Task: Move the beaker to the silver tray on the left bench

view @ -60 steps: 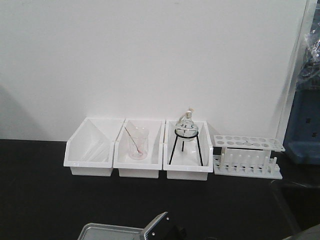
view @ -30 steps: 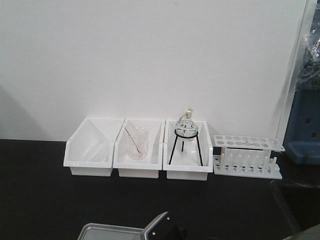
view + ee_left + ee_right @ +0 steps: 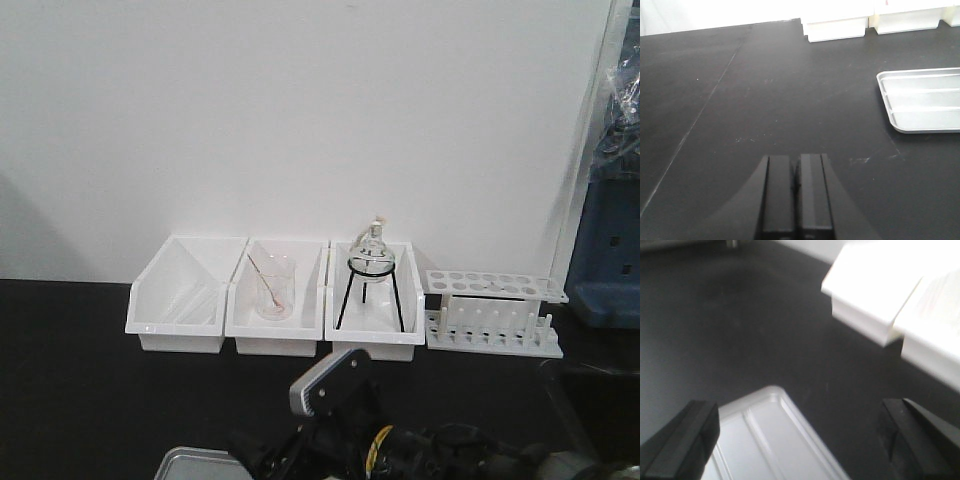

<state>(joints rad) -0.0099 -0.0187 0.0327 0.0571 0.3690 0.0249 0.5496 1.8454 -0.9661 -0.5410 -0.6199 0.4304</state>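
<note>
Since the earlier frames an arm has risen into the front view: before, only a grey-capped tip showed at the counter's near edge; now the arm (image 3: 335,385) stands higher, with cabling and dark joints spread along the bottom edge. It partly covers the silver tray (image 3: 195,464), of which only a corner shows at the near edge. My reading: the arm is pulling up and away from the tray, but the beaker is not to be seen in any view, so I cannot tell whether it has been set down.

Front view: along the back edge of the counter (image 3: 80,380), against the white wall, stand three white bins, then a test-tube rack (image 3: 494,312). The middle bin (image 3: 276,300) holds a glass with a thin rod, not the task's one. The right bin (image 3: 375,305) holds a flask on a black tripod.

Left wrist view: the left hand (image 3: 796,192) is closed, fingers pressed together, gripping nothing. The tray lies off to its right, apparently empty in the part shown.

Right wrist view, blurred: the right hand (image 3: 800,432) is spread wide open and empty, directly above a tray corner. In the front view too is this spread visible.
</note>
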